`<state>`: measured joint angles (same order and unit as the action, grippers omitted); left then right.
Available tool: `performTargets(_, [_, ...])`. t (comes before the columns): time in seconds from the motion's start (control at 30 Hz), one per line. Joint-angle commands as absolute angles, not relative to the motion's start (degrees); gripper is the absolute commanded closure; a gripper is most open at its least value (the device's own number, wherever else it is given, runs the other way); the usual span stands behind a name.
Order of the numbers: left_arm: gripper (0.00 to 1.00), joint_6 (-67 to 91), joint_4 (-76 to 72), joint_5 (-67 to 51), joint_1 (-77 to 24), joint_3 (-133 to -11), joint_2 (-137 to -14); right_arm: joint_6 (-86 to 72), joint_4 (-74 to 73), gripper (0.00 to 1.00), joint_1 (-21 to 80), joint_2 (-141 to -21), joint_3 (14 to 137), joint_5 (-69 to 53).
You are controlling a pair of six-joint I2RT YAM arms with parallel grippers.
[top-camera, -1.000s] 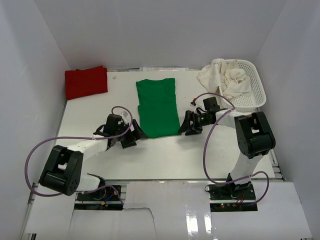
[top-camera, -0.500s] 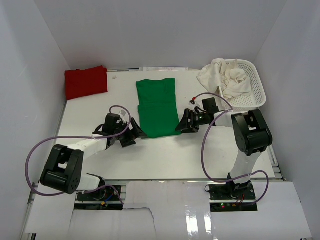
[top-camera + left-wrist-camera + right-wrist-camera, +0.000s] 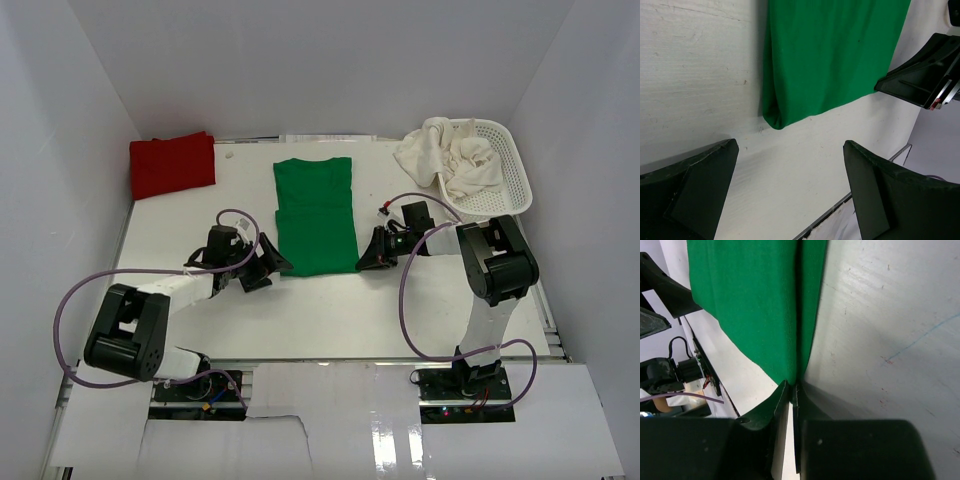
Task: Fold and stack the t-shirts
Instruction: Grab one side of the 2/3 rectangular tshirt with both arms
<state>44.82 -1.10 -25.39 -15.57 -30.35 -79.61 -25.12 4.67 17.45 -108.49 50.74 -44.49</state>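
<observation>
1. The white table carries everything, with the two arms reaching in from the near edge.
2. A white mesh basket stands at the far right corner. The cream-white t-shirts lie crumpled in it, and one hangs over its left rim.
3. The green t-shirt lies flat in the middle of the table, folded into a long narrow strip (a crease runs across it near the middle).
4. The red t-shirt is folded and lies at the far left corner, well apart from the green one.
5. The right gripper is at the near right corner of the green t-shirt. In the wrist view its fingers are pressed together, and the corner of the cloth runs in between them, so it is clenched on this shirt.
6. The left gripper is at the near left corner. Its fingers are spread wide and hold nothing. The green corner lies just ahead of them, not touching.
</observation>
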Motion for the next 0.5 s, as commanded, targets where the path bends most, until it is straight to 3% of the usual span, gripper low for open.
performTargets(0.0, [0.02, 44.47, -2.63, -26.28, -15.12, -29.44, -80.59, -23.73, 3.6, 0.9, 17.93, -109.69, 49.48, -42.19])
performTargets(0.13, [0.06, 44.47, -3.86, -26.19, -15.12, -29.36, -82.53, -23.91, 4.13, 0.92, 17.93, -109.95, 49.31, -42.54])
performTargets(0.33, [0.23, 43.51, -5.97, -23.39, -15.12, -29.27, -85.07, -24.17, 4.13, 0.92, 17.93, -109.16, 49.57, -43.07])
performTargets(0.47, [0.24, 43.42, -6.68, -23.12, -15.12, -29.35, -87.71, -24.26, 3.87, 0.92, 17.93, -108.81, 49.92, -43.24])
